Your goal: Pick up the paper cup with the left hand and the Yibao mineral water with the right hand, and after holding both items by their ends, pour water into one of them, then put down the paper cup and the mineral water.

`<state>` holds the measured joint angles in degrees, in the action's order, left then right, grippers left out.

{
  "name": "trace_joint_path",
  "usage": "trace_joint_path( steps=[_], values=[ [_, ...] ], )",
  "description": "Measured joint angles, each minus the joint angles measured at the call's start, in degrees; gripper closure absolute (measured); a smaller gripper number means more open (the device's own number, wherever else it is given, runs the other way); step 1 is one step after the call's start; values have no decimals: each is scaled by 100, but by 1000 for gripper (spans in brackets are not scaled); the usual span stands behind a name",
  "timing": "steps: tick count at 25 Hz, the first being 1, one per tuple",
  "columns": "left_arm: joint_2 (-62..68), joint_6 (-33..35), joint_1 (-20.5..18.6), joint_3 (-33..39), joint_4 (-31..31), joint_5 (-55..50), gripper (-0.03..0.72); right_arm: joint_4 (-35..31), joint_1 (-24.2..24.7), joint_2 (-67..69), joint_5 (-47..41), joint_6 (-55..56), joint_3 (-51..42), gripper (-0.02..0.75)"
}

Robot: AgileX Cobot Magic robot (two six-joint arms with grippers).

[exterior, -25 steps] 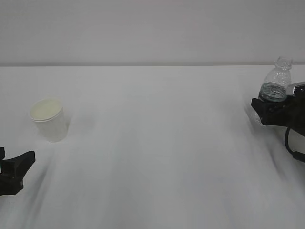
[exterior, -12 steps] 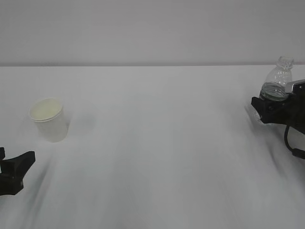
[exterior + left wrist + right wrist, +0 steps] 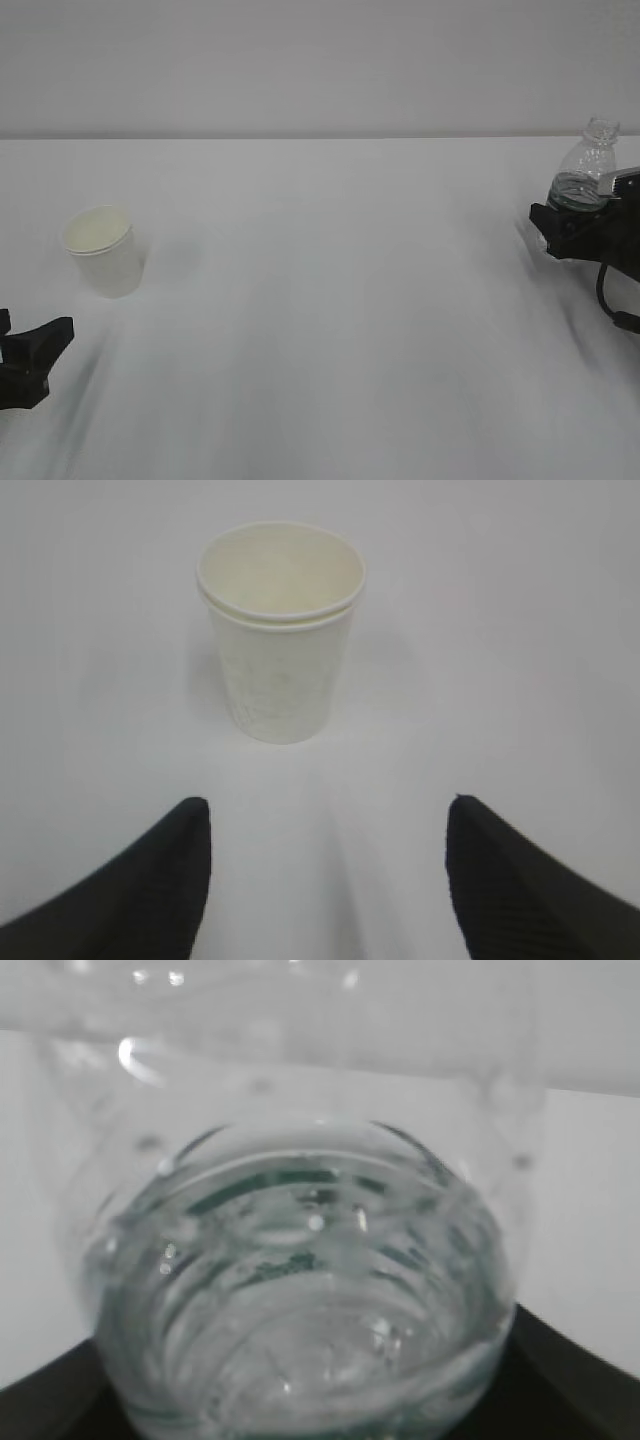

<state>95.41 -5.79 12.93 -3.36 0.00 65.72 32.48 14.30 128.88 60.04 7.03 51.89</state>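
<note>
Exterior view | right pincer (image 3: 562, 228) closing on Yibao mineral water (image 3: 583, 168), counter's right edge | left pincer (image 3: 325, 865) apart, next closing round paper cup (image 3: 281, 628).

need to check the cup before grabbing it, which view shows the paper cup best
The left wrist view: the paper cup stands upright, whole and centred, ahead of the open left hand, untouched. The exterior view shows it small at the left. The right wrist view shows only the Yibao mineral water.
</note>
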Motion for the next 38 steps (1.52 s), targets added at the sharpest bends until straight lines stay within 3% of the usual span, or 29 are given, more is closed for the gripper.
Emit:
trace_joint_path(
  steps=[11,38],
  values=[
    [0,0,0,0,0,0,169,11,0,0,-14,0,0,263],
    [0,0,0,0,0,0,169,318,0,-99,-155,127,0,270]
  ],
)
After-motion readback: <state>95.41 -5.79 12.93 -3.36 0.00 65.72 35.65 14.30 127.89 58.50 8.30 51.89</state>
